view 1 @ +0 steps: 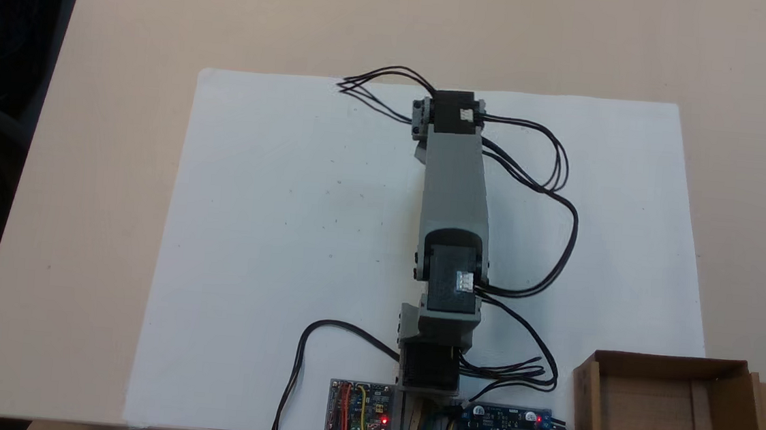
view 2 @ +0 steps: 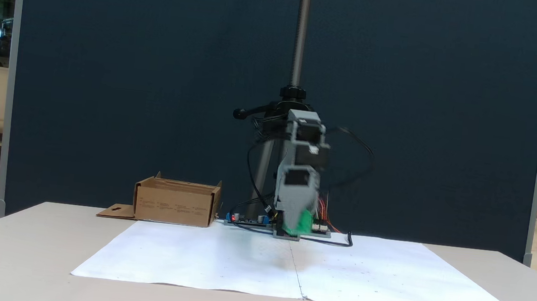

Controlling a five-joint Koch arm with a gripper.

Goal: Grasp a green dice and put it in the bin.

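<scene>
In a fixed view from the front, the green dice [view 2: 303,222] is a blurred bright green patch at the lower end of my gripper [view 2: 298,223]. It hangs well above the white paper, and the gripper is shut on it. From above, the grey forearm [view 1: 455,180] stretches out over the paper and hides the gripper's fingers and the dice beneath it. The bin, a brown cardboard box [view 1: 653,428] with low walls and a slotted side tab, stands beside the arm's base at the lower right. From the front the box [view 2: 175,205] is at the back left.
A white paper sheet [view 1: 299,236] covers the middle of the beige table [view 1: 101,152]. Two circuit boards [view 1: 361,408] with lit LEDs and loops of black cable [view 1: 564,209] sit around the base. A tripod pole [view 2: 301,29] and a dark blue partition stand behind.
</scene>
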